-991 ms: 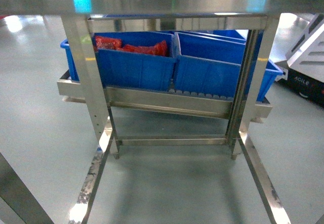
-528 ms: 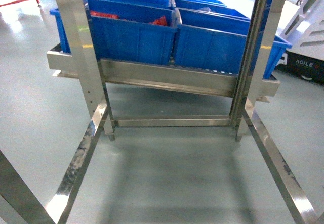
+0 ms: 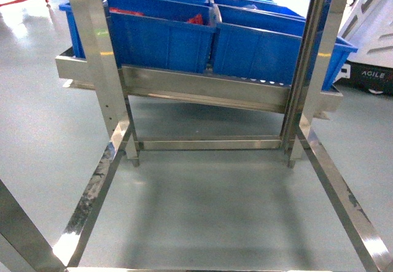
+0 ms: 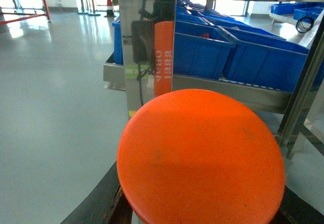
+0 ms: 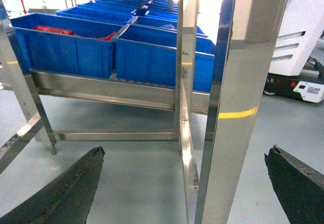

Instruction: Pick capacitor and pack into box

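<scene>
Closest to the right wrist camera, the right gripper [image 5: 185, 183] holds its two dark padded fingers [image 5: 61, 193] spread wide with nothing between them, pointing level towards a steel rack post [image 5: 238, 97]. The left wrist view is mostly filled by a round orange disc [image 4: 202, 158], which the left gripper most likely holds between its partly closed fingers. Beyond, grey floor [image 3: 209, 204] lies inside the steel rack frame [image 3: 98, 57]. Farther back, blue bins [image 3: 163, 38] sit on a sloped shelf; one seems to hold red packets [image 5: 50, 30]. The box appears in no view.
</scene>
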`<state>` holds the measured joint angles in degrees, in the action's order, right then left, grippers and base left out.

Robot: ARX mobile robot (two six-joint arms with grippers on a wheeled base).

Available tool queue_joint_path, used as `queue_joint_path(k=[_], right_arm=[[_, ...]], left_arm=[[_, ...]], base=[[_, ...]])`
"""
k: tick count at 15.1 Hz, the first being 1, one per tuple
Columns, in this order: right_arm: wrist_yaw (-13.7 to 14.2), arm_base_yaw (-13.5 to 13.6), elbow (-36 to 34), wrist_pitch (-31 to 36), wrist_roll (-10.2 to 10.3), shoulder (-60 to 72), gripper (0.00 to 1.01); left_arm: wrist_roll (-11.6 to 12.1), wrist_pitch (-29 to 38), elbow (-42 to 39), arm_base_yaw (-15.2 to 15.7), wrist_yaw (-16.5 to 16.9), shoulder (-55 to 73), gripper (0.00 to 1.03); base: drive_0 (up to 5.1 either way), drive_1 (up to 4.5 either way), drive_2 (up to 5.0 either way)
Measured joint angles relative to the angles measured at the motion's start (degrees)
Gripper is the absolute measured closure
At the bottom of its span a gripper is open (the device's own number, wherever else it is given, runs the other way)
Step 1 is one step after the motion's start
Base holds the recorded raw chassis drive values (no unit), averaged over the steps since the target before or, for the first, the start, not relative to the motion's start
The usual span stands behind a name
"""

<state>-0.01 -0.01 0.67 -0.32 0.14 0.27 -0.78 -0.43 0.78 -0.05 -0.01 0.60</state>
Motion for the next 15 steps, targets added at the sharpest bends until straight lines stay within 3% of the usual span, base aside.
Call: queue_joint_path(k=[15], right_arm=[[0.0, 0.0, 0.0, -0.1, 0.0, 0.0, 0.03]], left_arm=[[0.0, 0.2, 0.0, 0.0, 0.0, 0.0, 0.59]], base=[[-5.0, 2.47, 2.5]])
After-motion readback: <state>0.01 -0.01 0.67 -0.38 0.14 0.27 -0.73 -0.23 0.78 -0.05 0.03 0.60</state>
